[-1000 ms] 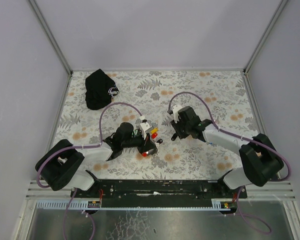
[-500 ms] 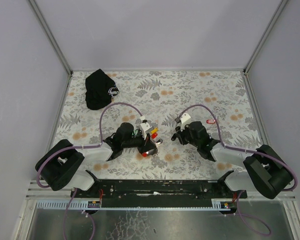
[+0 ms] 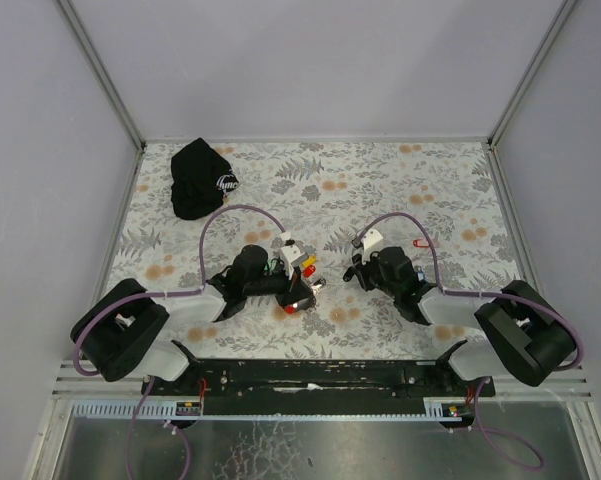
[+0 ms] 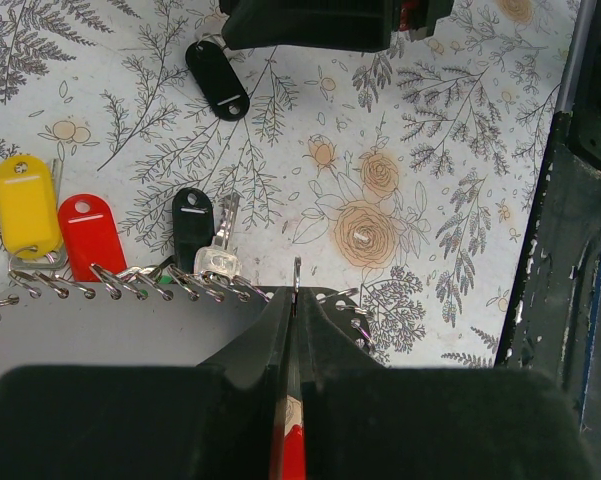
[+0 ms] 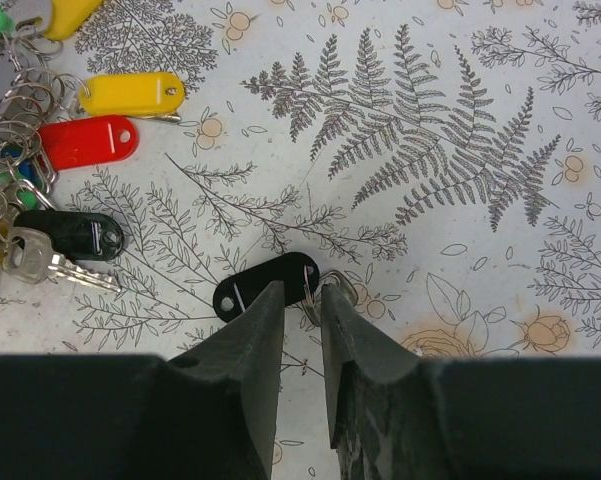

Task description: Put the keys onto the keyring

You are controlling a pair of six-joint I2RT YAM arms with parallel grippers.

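Observation:
My left gripper [image 4: 296,295] is shut on the keyring [image 4: 296,268]; its thin edge pokes out past the tips, and its red plastic piece [image 4: 292,452] shows between the jaws. The grey-white bar [image 4: 110,330] lies beside them. Keys with yellow [image 4: 25,205], red [image 4: 92,235] and black [image 4: 192,215] tags lie bunched by the bar. My right gripper [image 5: 302,290] stands open, low over the table, with a narrow gap. Its fingers straddle the small ring of a lone black-tagged key [image 5: 265,283]. In the top view the grippers [image 3: 305,290] [image 3: 358,268] face each other.
A large black cap [image 3: 202,178] lies at the far left of the flowered table [image 3: 380,190]. A lone small red tag [image 3: 421,241] lies behind the right arm. More tagged keys, yellow [image 5: 132,94], red [image 5: 88,141] and black [image 5: 75,235], lie to the left in the right wrist view.
My right arm has turned its gripper low over the lone black-tagged key, its jaws narrowing a little. The left arm has not moved.

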